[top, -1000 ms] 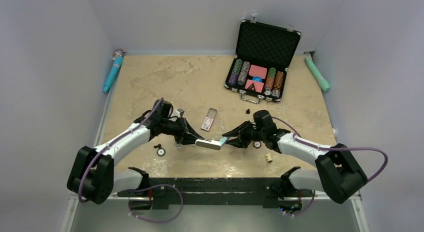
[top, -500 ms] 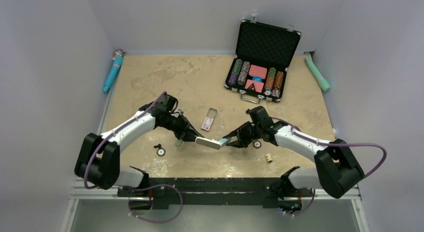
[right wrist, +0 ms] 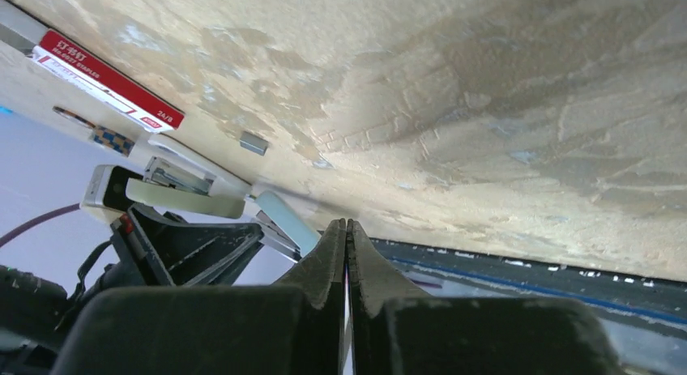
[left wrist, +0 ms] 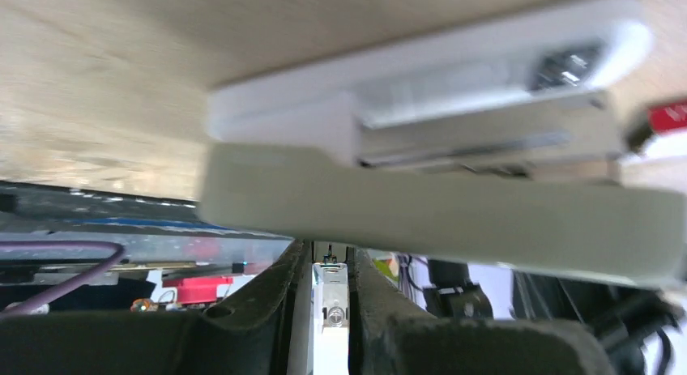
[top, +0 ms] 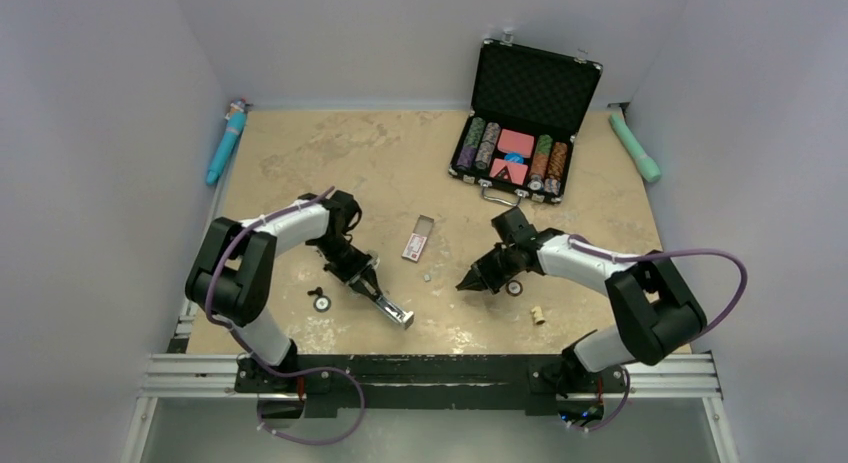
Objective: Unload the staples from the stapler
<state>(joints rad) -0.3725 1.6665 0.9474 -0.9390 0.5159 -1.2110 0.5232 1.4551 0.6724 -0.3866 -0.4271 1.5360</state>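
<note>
Nearest you, the stapler (top: 396, 312) juts from your left gripper (top: 374, 289), slanting toward the near edge of the table (top: 330, 173). You can't tell whether its free end touches the surface. The left gripper is clamped on the stapler's end, jaws held a little apart by it. In the left wrist view the stapler (left wrist: 454, 140) runs crosswise above the fingers (left wrist: 267, 302). It's blurred, with a white shell, a grey metal rail and a pale slab stacked together. A small tan piece (top: 538, 314) lies off to the right and a small round piece (top: 321, 303) lies left of the left gripper. Your right gripper (top: 464, 284) is low over the table, well apart from the stapler, with a small wheel (top: 514, 288) just beside it. Its fingers (right wrist: 328, 262) are pressed together with nothing between them. The staples (top: 427, 278) are a tiny grey bit lying loose on the table between the two grippers. In the right wrist view the staples (right wrist: 253, 142) sit between the stapler (right wrist: 186, 193) and the staple box (right wrist: 109, 83). That red-and-white staple box (top: 418, 239) lies just beyond the staples. At the far side an open black case (top: 522, 123) holds chips. A teal tube (top: 226, 143) lies at the far left edge and another tube (top: 636, 148) at the far right.
</note>
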